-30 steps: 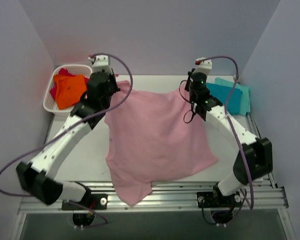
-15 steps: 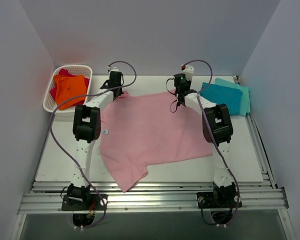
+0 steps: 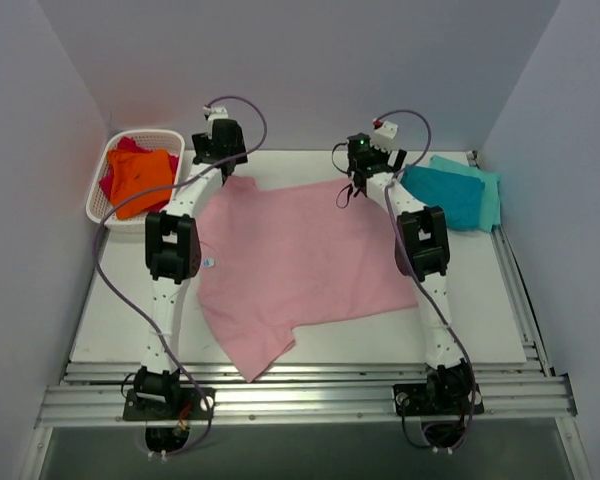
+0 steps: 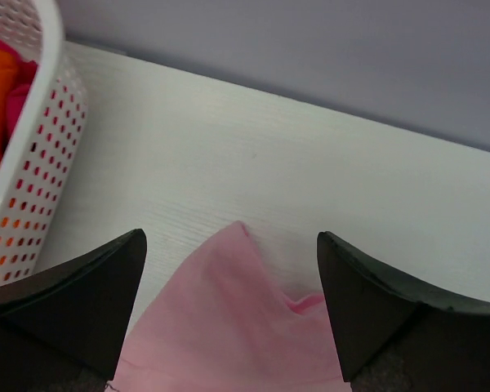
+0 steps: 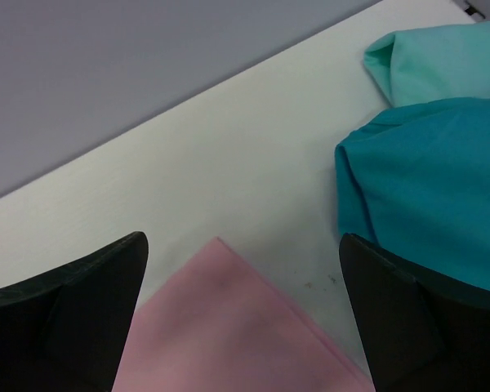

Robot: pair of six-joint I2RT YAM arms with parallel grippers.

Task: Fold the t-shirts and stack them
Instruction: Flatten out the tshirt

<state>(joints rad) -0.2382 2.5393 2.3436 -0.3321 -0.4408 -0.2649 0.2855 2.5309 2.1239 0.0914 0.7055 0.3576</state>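
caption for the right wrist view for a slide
Open right gripper over the pink t-shirt corner, teal t-shirts beside it

Stretched far forward, left pincer [image 4: 230, 245] and right pincer [image 5: 243, 242] both gape wide.

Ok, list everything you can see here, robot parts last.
pink t-shirt: 1, light pink, spread flat mid-table.
teal t-shirt: 1, teal, folded, far right.
turquoise t-shirt: 1, lighter turquoise, under the teal one.
basket: 1, white, far left.
clothes in basket: count unclear, orange and red-pink.
table: 1, white.
left gripper: 1, black, open, at shirt's far left corner.
right gripper: 1, black, open, at its far right corner.
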